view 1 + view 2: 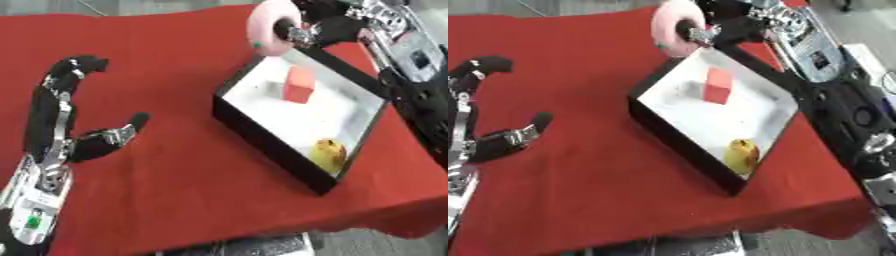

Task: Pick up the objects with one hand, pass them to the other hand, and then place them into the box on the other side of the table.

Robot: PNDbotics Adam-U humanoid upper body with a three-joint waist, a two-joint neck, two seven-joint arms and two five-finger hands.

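A pale pink round object (pixel 269 27) hangs over the far corner of the black-walled box (pixel 262 137), with my right hand (pixel 319 32) shut on it; a small green mark shows at its lower edge. Inside the box, on its white floor, stand a red block (pixel 299 85) and a yellow rounded object (pixel 329 154) near the front corner. My left hand (pixel 61 117) hangs above the red cloth at the left, fingers relaxed and apart, holding nothing.
A red cloth (pixel 175 165) covers the table; its front edge runs along the bottom, dropping off at the lower right. My right arm (pixel 815 50) and its grey casing reach in along the right side beyond the box.
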